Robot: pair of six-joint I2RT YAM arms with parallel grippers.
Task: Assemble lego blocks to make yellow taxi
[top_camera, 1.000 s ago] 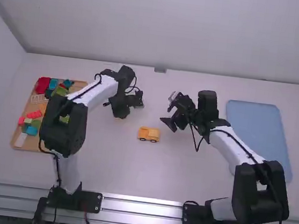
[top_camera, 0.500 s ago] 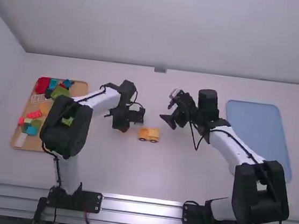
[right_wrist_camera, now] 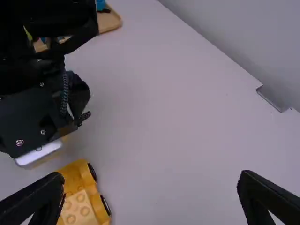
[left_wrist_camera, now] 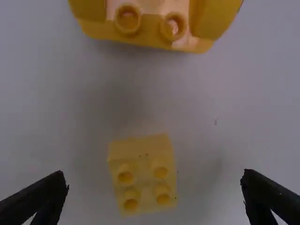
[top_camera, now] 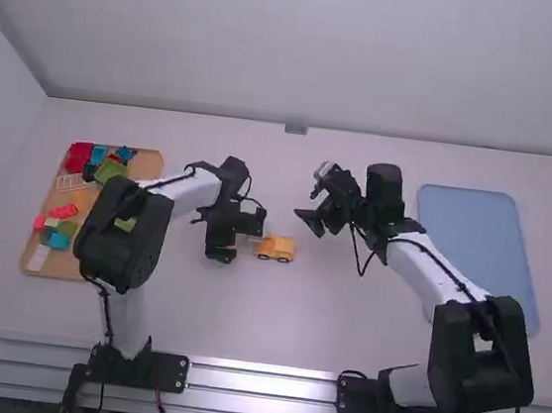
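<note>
In the high view, my left gripper (top_camera: pixel 221 250) is low over the table beside the left end of the small yellow car build (top_camera: pixel 276 248). My right gripper (top_camera: pixel 308 224) stands behind and right of that build. The left wrist view has a pale yellow four-stud block (left_wrist_camera: pixel 143 176) lying between the spread fingers of my left gripper (left_wrist_camera: pixel 155 187), touched by neither; part of the yellow build (left_wrist_camera: pixel 159 30) is beyond it. Between the fingers of my right gripper (right_wrist_camera: pixel 151 187) there is nothing; the wheeled build (right_wrist_camera: pixel 80 206), topped by a lighter block, is near its left finger.
A wooden tray (top_camera: pixel 148 159) of red, green, blue and other coloured blocks lies at the far left, partly behind the left arm. On the right side of the table is a flat light-blue tray (top_camera: pixel 477 239). A small metal piece (top_camera: pixel 296 129) sits at the back edge.
My left gripper has come toward the camera from behind the build to a place beside its left end. The right arm has barely moved, and the build is where it was.
</note>
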